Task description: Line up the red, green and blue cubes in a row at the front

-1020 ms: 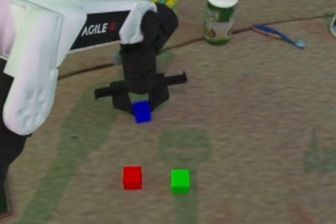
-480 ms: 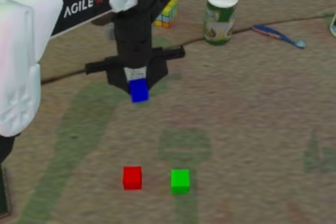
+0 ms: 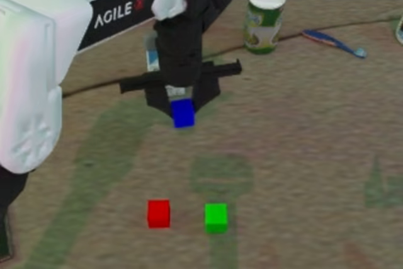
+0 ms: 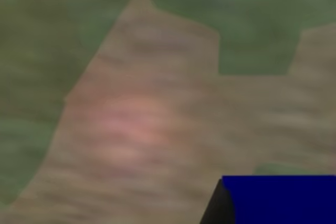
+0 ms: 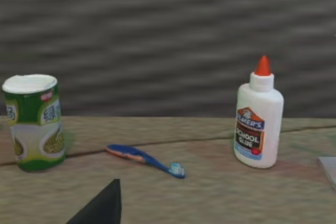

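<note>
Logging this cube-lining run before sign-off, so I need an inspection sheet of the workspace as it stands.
Surface: brown table with green patches.
Job's things: red cube and green cube side by side, apart, at the front; blue cube held above the table.
Clutter: green can, toothbrush, glue bottle, all at the back.
Grippers: left gripper shut on the blue cube; right gripper not in the top view.
Cables: nothing seen.
Surroundings: grey ribbed wall.
</note>
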You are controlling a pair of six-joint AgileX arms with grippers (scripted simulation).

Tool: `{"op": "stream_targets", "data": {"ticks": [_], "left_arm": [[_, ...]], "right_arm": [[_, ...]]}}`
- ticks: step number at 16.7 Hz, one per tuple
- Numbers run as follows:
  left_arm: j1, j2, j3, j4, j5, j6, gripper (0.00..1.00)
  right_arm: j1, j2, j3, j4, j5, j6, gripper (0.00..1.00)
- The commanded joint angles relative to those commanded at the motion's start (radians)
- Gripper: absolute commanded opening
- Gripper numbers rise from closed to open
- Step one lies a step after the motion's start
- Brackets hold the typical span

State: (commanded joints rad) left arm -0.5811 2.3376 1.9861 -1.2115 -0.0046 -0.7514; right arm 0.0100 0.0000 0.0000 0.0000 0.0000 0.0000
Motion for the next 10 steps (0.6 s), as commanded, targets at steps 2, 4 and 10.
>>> {"op": "stream_targets", "data": {"ticks": [2, 4, 10], "left_arm": [[-0.089, 0.005, 0.021, -0.018, 0.0, -0.05, 0.0], [-0.197, 0.009, 0.042, -0.038, 0.001, -0.106, 0.0], [-0.404, 0.006, 0.084, -0.073, 0.001, -0.22, 0.0]], "right_arm": [[0.0, 0.0, 0.0, 0.0, 0.0, 0.0, 1.0], [0.0, 0.0, 0.0, 0.0, 0.0, 0.0, 1.0], [0.0, 0.0, 0.0, 0.0, 0.0, 0.0, 1.0]]}}
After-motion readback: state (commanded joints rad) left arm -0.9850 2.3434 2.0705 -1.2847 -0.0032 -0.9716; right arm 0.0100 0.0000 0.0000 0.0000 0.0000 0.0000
